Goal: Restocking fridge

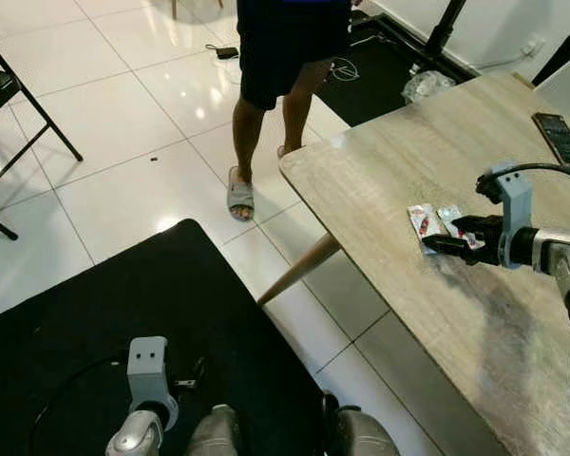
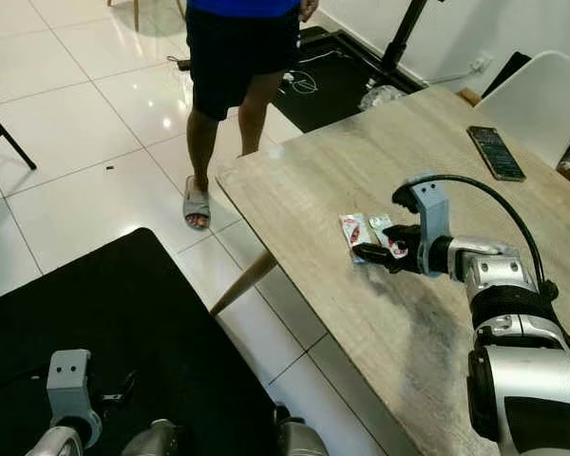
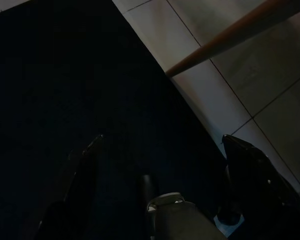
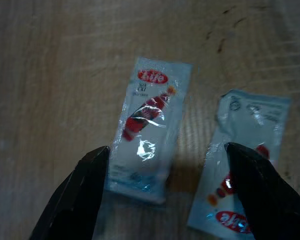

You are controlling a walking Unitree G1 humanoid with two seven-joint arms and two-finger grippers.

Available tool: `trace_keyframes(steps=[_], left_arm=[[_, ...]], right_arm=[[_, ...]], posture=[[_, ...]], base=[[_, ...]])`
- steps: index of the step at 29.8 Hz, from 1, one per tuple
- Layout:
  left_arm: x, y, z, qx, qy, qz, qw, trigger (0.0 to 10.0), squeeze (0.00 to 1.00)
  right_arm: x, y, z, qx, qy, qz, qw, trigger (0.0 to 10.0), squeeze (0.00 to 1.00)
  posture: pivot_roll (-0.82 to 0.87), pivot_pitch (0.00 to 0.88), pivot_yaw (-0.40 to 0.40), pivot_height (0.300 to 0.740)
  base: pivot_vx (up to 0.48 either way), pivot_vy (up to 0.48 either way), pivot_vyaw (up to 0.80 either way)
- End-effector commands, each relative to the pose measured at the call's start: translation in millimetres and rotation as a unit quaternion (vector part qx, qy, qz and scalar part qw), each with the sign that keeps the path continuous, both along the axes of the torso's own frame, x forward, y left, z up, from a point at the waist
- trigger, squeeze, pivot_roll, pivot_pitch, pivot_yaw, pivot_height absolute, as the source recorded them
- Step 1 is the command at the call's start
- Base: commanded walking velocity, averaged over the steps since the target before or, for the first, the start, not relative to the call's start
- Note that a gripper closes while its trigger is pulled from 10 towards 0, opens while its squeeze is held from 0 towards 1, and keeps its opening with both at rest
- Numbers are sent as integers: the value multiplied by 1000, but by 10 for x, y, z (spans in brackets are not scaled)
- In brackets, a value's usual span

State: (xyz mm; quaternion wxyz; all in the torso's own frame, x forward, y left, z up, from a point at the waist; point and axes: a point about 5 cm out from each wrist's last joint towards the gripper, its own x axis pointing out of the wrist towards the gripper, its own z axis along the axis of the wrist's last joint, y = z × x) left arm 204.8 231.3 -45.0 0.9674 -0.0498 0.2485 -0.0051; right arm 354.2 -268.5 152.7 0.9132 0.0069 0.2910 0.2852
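At far left, a black folding chair (image 1: pixel 5 104) stands on the white tiled floor (image 1: pixel 123 123). Nearer the robot, a black mat (image 1: pixel 123 313) covers the tiles, and the left gripper (image 3: pixel 162 150) hangs idle over it, its two fingers spread wide apart with nothing between them; the dark wrist view shows the mat and a slanting wooden table leg (image 3: pixel 230 37) beyond. Centre: a person (image 1: pixel 280 57) in dark shorts and grey slippers stands on the tiles just beyond the table's corner. To the right lies the pale wooden table (image 1: pixel 389 171). Two small sauce sachets rest flat on it, side by side near its front edge: the left sachet (image 4: pixel 150 127), clear with a red logo, and the right sachet (image 4: pixel 242 167), lying at a slight angle to the first. The right gripper (image 4: pixel 165 195) reaches in low over the tabletop from the right, fingers parted and empty; in its wrist view one fingertip (image 4: pixel 90 170) sits beside the left sachet, the other overlaps the right sachet. Farther right, a dark phone (image 2: pixel 495 152) lies on the table, beside a white chair (image 2: pixel 541 100).
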Motion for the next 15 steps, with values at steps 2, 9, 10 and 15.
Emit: trace_keyframes(steps=[2,9,10,15], left_arm=[[-106,-98,-103,-12,28,-3,1000,10000,0],[-109,-138,-115,-14,30,-7,999,10000,0],[-110,-144,-117,-14,30,-8,999,10000,0],[-108,-150,-118,-15,30,-8,999,10000,0]], right_arm=[[-74,-27,-131,12,28,-7,1000,10000,0],[-51,10,-65,41,18,-6,999,10000,0],[-46,21,-51,46,18,-5,999,10000,0],[-36,143,-78,46,17,22,999,10000,0]], posture=[[20,173,-118,740],[20,173,-119,740],[19,173,-120,740],[19,173,-122,740]], base=[[0,0,0],[0,0,0],[0,0,0],[0,0,0]])
